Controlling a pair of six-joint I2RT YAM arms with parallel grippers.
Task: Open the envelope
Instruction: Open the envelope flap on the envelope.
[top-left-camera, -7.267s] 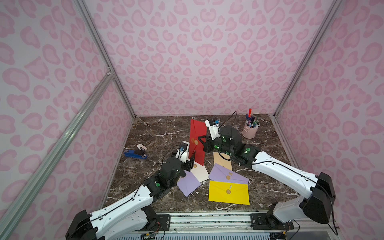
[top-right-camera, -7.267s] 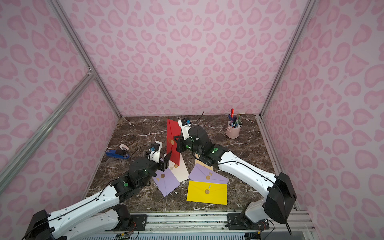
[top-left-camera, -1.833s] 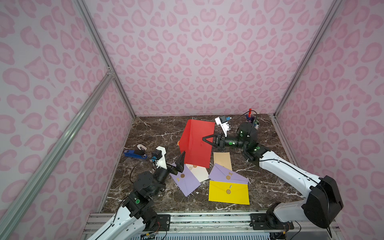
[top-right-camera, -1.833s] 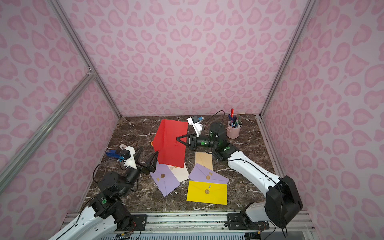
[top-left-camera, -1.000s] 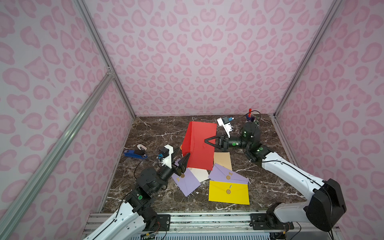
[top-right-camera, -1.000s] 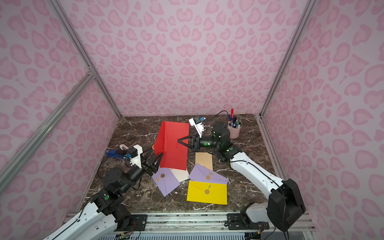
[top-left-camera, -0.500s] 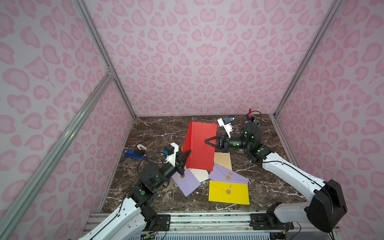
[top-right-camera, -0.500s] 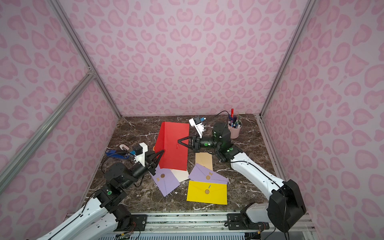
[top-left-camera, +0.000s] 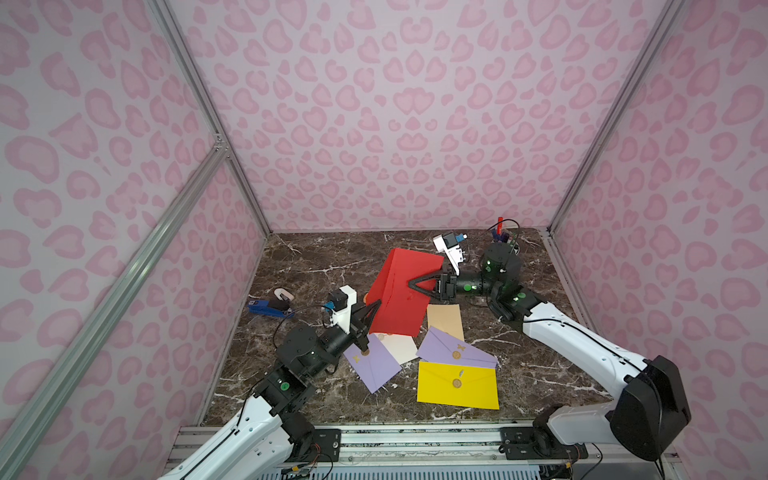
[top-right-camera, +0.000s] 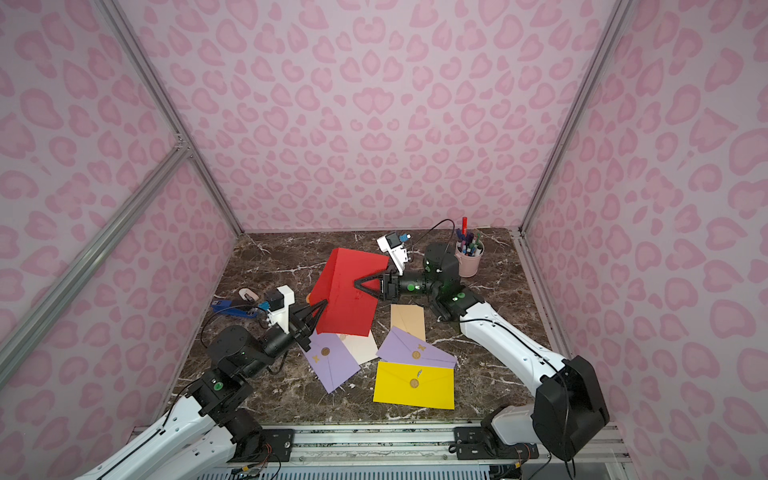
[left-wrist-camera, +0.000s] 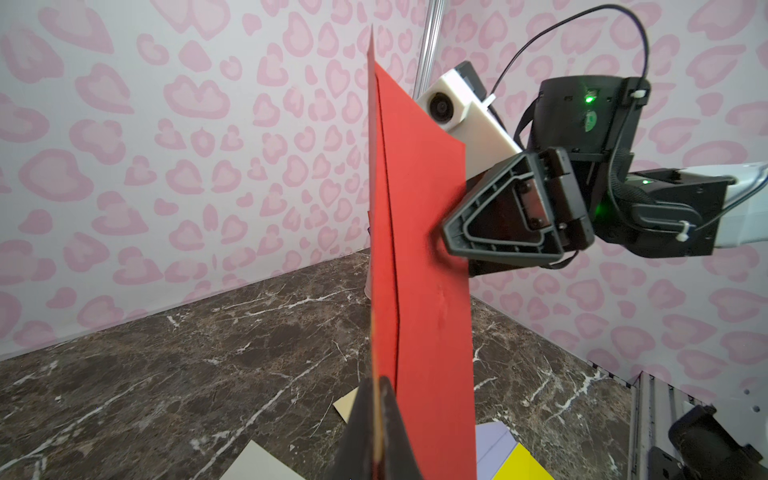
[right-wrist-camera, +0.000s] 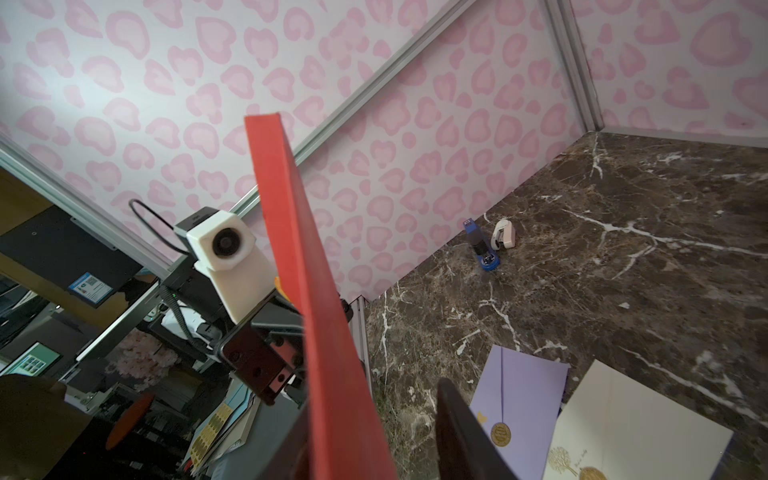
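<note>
The red envelope (top-left-camera: 405, 291) stands nearly upright above the table, in both top views (top-right-camera: 349, 291). My left gripper (top-left-camera: 374, 305) (top-right-camera: 322, 305) is at its lower left corner. In the left wrist view this gripper (left-wrist-camera: 378, 386) is shut on a thin edge of the red envelope (left-wrist-camera: 424, 249). My right gripper (top-left-camera: 411, 284) (top-right-camera: 356, 284) reaches in from the right at mid-height. In the right wrist view its jaws (right-wrist-camera: 374, 399) stand apart around the envelope (right-wrist-camera: 316, 291), with a gap between the envelope and the near finger (right-wrist-camera: 453, 411). The other finger is hidden behind the paper.
Several sealed envelopes lie flat below the red one: lilac (top-left-camera: 374, 361), cream (top-left-camera: 399, 347), tan (top-left-camera: 445, 320), a second lilac (top-left-camera: 457, 353) and yellow (top-left-camera: 457, 384). A pen cup (top-right-camera: 468, 257) stands at the back right. A blue stapler (top-left-camera: 268, 308) lies at the left.
My left gripper rose to the envelope's lower left corner and shut on its edge. The right gripper's jaws, shut on the envelope a moment ago, have parted.
</note>
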